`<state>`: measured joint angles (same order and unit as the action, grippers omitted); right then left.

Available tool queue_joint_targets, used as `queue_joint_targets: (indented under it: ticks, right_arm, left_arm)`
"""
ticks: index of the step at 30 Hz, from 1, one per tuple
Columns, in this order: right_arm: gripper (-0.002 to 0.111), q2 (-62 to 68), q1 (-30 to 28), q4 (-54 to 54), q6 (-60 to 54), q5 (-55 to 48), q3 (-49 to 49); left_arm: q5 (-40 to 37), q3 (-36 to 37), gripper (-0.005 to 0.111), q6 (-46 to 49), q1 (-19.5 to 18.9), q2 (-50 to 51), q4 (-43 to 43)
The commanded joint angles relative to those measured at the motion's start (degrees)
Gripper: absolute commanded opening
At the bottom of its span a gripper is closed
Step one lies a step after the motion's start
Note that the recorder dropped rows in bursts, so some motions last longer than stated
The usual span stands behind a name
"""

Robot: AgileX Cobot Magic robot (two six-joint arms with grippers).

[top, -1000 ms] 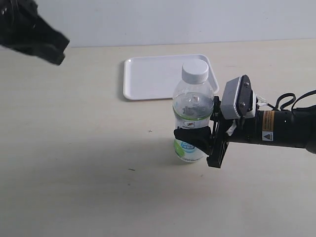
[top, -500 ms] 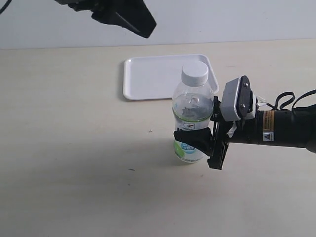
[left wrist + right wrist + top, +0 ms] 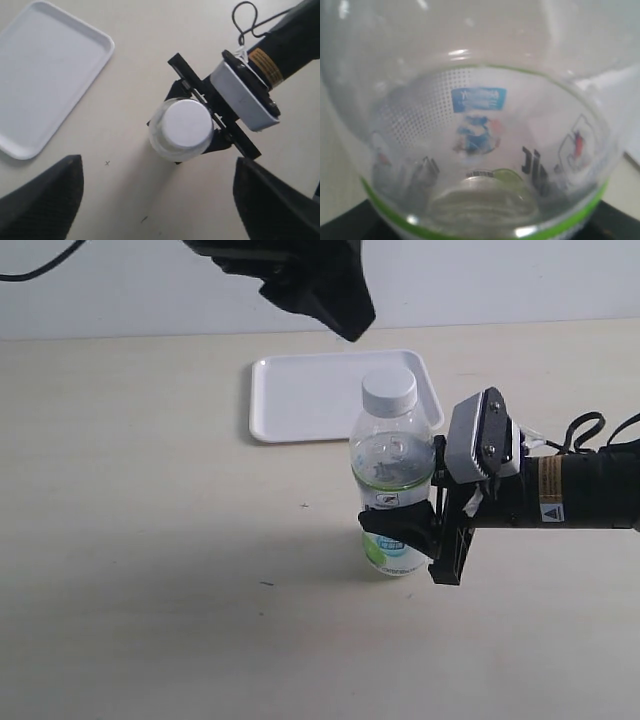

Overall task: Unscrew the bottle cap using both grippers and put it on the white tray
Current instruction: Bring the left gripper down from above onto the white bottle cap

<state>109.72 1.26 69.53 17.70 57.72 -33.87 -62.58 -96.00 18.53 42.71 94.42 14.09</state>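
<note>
While the right gripper [image 3: 400,525] clamps the bottle [image 3: 392,455], centre the spread left gripper [image 3: 345,315] squarely over the bottle cap [image 3: 186,129]

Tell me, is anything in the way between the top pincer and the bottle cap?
Nothing visible. The left pincer hangs open above the bottle cap, only air between. The right pincer grips the bottle lower down.

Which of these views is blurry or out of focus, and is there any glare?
Right wrist view: the bottle fills the frame, soft and hazy, with bright glints on the plastic. Left wrist view: the left fingers are blurred close up, the cap sharp but washed out. Exterior view: sharp, evenly lit.
</note>
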Motion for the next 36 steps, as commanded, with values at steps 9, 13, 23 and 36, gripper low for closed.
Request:
queue_joint_targets:
  ticks: [9,13,23,36]
  right_arm:
    - [0.0,-0.39,0.05,5.26,0.53,-2.5,0.06]
    - [0.0,-0.39,0.05,6.01,0.42,-2.39,0.06]
    - [0.0,-0.39,0.05,7.31,-1.08,-2.39,0.06]
    - [0.0,-0.39,0.05,7.31,-1.08,-2.39,0.06]
  left_arm:
    - [-7.39,-11.87,0.078,-5.92,8.19,10.9,-12.2]
    - [-7.39,-15.46,0.078,-6.04,8.19,13.95,-12.85]
    - [-7.39,-15.71,0.078,-5.93,8.19,15.21,-9.3]
    - [-7.39,-11.12,0.078,-6.97,8.19,14.74,-8.95]
